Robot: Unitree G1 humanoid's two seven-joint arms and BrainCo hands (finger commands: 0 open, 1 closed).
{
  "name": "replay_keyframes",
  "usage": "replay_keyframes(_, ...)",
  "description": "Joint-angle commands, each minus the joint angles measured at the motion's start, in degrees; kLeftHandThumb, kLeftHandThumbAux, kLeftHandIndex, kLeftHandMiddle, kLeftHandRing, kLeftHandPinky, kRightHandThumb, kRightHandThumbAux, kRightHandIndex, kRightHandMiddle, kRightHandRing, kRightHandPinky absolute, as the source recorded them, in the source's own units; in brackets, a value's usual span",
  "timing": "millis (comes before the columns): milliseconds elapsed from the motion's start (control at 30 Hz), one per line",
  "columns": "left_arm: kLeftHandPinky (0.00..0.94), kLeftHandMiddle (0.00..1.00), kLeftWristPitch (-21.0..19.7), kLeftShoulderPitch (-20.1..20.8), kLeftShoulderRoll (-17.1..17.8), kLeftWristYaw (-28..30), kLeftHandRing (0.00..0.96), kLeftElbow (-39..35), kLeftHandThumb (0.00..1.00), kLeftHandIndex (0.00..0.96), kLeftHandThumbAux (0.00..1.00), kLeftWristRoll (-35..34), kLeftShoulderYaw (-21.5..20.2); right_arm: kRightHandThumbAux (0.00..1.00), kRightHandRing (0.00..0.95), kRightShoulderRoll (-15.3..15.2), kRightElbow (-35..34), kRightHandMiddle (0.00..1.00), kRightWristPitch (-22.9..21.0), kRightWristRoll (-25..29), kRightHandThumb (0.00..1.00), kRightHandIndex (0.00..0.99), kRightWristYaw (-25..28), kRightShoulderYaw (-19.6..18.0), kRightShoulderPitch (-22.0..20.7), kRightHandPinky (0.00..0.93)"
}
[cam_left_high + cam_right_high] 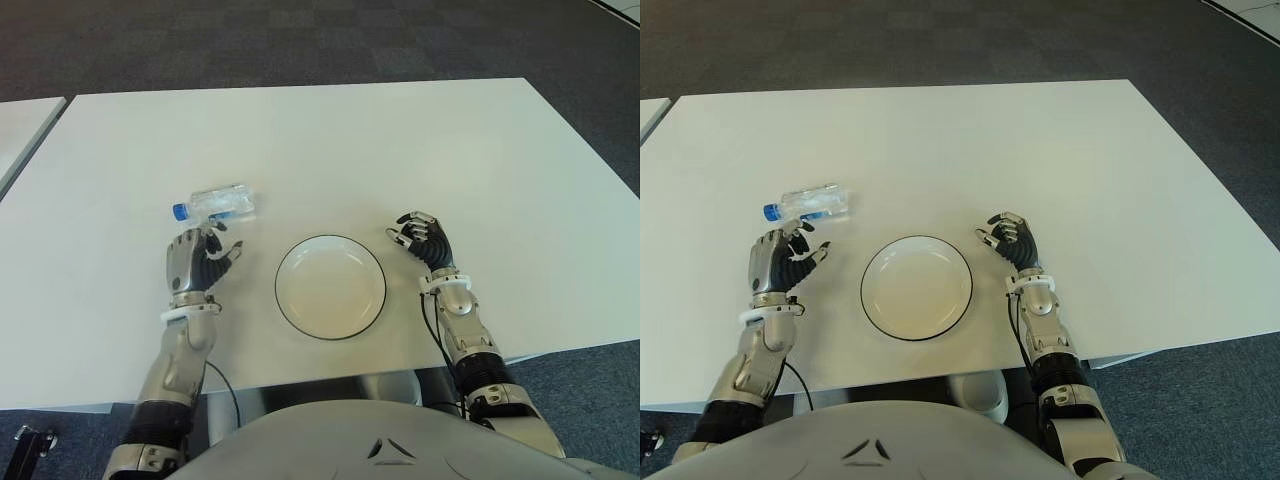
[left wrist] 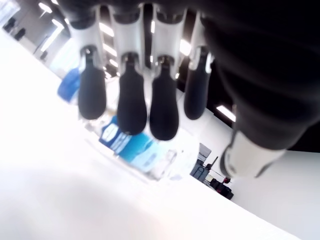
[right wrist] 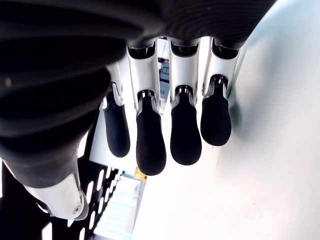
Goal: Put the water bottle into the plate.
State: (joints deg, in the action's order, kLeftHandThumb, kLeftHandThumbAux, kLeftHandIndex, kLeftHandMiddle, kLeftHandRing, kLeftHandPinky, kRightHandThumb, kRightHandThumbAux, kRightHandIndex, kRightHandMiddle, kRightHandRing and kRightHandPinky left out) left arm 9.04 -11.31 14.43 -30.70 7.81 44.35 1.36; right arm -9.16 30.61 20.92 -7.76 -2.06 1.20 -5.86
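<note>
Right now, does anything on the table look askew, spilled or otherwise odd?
Only the water bottle stands out: it lies on its side beyond the open left hand, not upright. Nothing spilled; the plate holds nothing and the right hand shows beside it.

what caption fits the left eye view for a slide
Left hand open just short of the lying water bottle; empty plate between hands, right hand idle.

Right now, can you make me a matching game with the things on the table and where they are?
Things:
1. water bottle
2. plate
3. left hand
4. right hand

Places:
A. to the right of the plate, holding nothing
B. lying on its side, beyond the left hand
C. in the middle, between the two hands, nothing in it
D. just short of the bottle, fingers open

Pairs: 1-B, 2-C, 3-D, 4-A
</note>
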Motion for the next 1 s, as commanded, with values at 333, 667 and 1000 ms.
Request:
replay_keyframes(333, 0.682, 0.701, -4.6, 2.7, 4.3, -3.0, 0.696, -0.6, 0.708, 0.429, 0.716, 4.9, 2.2, 0.728, 0.682, 0.7, 2.7, 0.684, -1.7, 0.4, 0.711, 0.435, 0.9, 0.2, 0.9, 0.682)
replay_keyframes(667, 0.688, 0.704, -7.2, 6.5, 6.4, -3.5, 0.700, 1.3, 0.709, 0.430, 0.716, 5.0, 1.9, 0.728, 0.696, 1.0, 1.9, 0.696, -2.3, 1.0, 0.710, 0.436, 0.9, -0.2, 1.0, 0.710)
replay_keyframes(1000, 0.543, 0.523, -9.0, 12.6, 8.6, -4.9, 0.545, 7.7, 0.813, 0.418, 0.683, 5.1, 3.1, 0.728, 0.692, 1.1, 1.8, 0.694, -1.6, -0.1, 0.711, 0.435, 0.0, 0.1, 1.1, 0.676)
